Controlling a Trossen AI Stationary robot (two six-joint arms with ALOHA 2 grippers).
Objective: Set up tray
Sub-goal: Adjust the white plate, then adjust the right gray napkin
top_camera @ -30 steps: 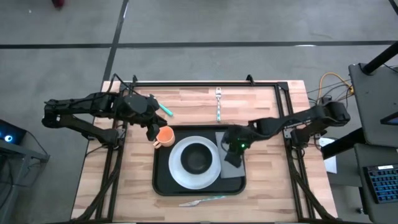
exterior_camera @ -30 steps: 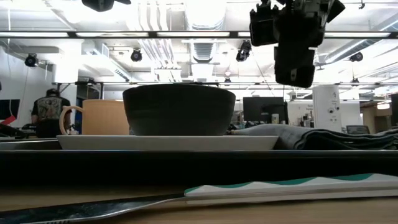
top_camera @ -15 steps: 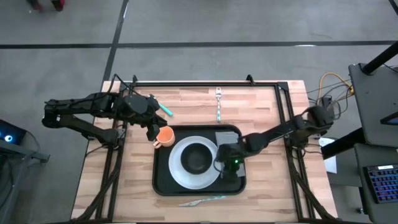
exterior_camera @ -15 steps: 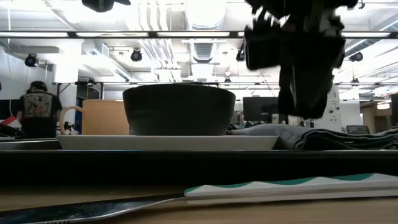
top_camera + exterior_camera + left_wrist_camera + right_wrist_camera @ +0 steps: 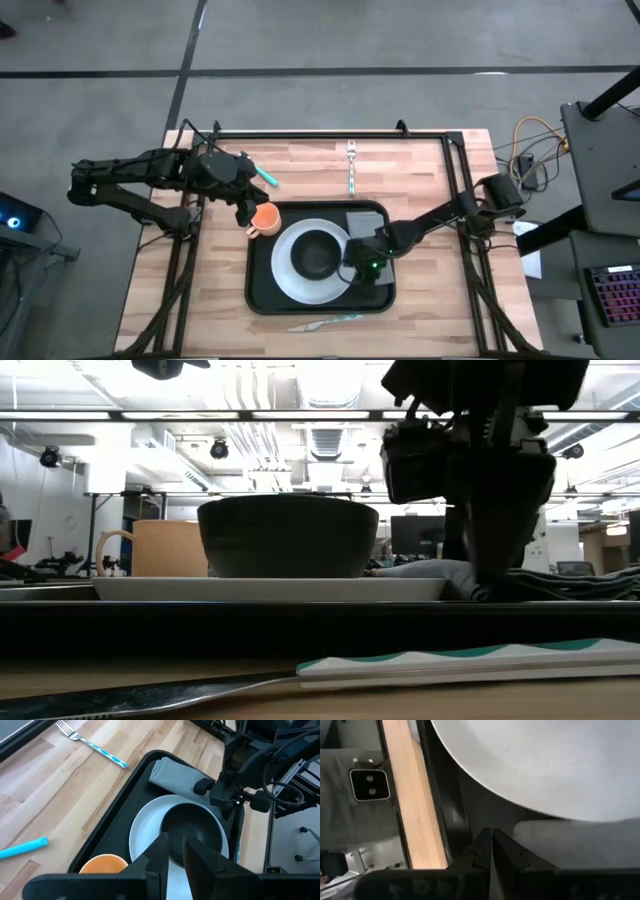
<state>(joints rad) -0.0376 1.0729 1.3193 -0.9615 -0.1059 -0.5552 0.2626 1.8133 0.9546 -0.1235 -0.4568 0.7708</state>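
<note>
The tray [image 5: 262, 290] lies flat on the wooden bench [image 5: 210, 300], at the middle of the near half in the high view, long side parallel to the bench edge.

Contents of the tray:
- A round white plate [image 5: 290, 283] sits at the centre, with a small black bowl [image 5: 316, 254] on it.
- An orange mug [image 5: 264, 219] stands at the far left corner, just beside the plate.
- A grey folded napkin [image 5: 360, 219] lies along the right side, next to the plate.

Items on the bench outside the tray:
- A fork [image 5: 352, 166] with a striped teal handle lies beyond the tray's far edge.
- A knife [image 5: 322, 323] with a matching teal-and-white handle lies along the near edge, just in front of the tray.
- A teal handle [image 5: 264, 177] shows near the left arm; the rest of that item cannot be made out.

Right hand [image 5: 362, 270]: it is down in the tray at the right edge of the plate, over the napkin. In the right wrist view the two fingers [image 5: 481, 851] stand together with only a thin seam between them, and nothing is seen clamped. In the low view the hand reaches down to the level of the napkin [image 5: 560, 582]; contact cannot be confirmed.

Left hand [image 5: 243, 205]: it waits over the bench at the tray's far left corner, just beside the mug. The left wrist view shows its fingers [image 5: 159, 852] nearly together, with a narrow gap and nothing between them.

No readable brand, label or writing appears on any item.
</note>
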